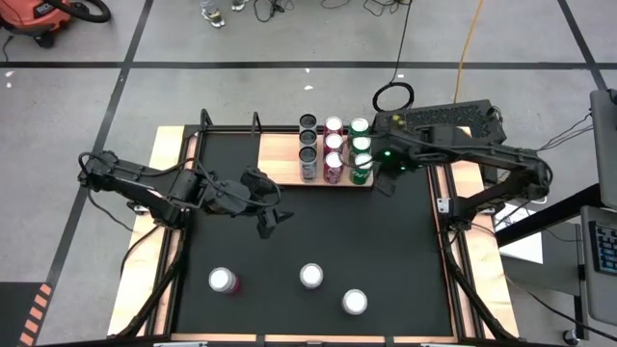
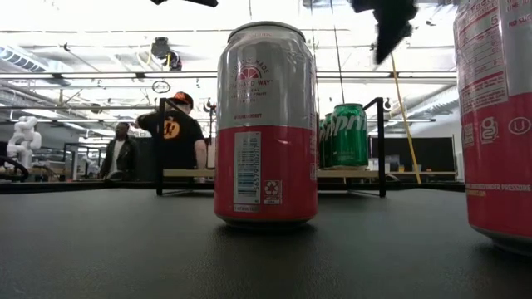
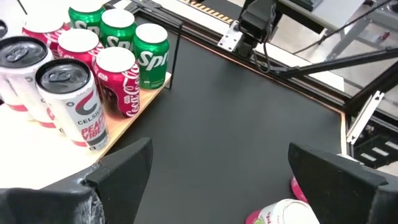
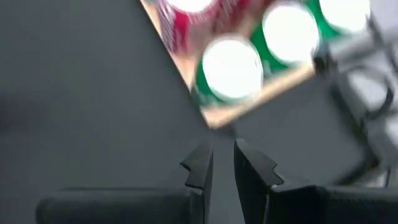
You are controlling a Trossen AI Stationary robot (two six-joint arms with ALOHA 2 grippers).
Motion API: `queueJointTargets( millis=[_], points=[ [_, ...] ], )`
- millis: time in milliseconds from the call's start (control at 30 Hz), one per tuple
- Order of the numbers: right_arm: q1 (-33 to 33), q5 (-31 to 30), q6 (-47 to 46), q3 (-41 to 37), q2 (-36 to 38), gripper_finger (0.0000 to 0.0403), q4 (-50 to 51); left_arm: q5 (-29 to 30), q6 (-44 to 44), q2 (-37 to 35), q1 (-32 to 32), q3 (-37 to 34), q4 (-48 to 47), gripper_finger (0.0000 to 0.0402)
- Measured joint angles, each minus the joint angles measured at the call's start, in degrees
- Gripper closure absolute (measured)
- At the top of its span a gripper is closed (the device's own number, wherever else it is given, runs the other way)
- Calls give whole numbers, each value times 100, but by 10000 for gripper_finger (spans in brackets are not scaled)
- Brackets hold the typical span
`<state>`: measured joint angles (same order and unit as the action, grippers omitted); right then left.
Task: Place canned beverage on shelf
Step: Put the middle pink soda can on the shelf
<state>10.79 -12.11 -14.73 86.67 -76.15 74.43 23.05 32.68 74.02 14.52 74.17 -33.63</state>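
Robotics lab, taped concrete floor [image 1: 87, 96], ceiling trusses [image 2: 100, 79], people [image 2: 176, 129] behind

Grey concrete floor [image 1: 77, 106] crossed by black tape lines [image 1: 289, 65]; an orange vacuum [image 1: 43, 17] at 11 o'clock, a yellow cable [image 1: 469, 39] at 1 o'clock.

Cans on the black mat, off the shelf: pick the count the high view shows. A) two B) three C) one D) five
B: on the black mat the high view shows three loose cans, a pink-sided can, a middle can and a right-hand can; every other can stands on the shelf.
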Motion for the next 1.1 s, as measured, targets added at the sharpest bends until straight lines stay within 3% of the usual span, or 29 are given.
queueJointTargets(
  millis=[167, 300, 467, 667, 900, 1100],
  points=[
    [-109, 339, -1142, 0, 432, 358, 850, -183, 158, 0, -19, 0, -1, 27],
    [-378, 624, -1749, 0, 789, 358, 779, -320, 305, 0, -19, 0, 0, 27],
    [-761, 370, -2091, 0, 1100, 358, 528, -726, 460, -15, 26, 3, 4, 27],
    [-941, -148, -1539, -2, 1248, 358, 463, -962, 470, 25, 229, 441, -567, 27],
    [-940, -128, -517, -4, 1266, 358, 390, -969, 472, 455, 520, 1354, -2022, 27],
    [-940, -124, 450, -4, 1266, 358, 340, -1384, 1197, 1041, 679, 1575, -2050, 27]
  ],
)
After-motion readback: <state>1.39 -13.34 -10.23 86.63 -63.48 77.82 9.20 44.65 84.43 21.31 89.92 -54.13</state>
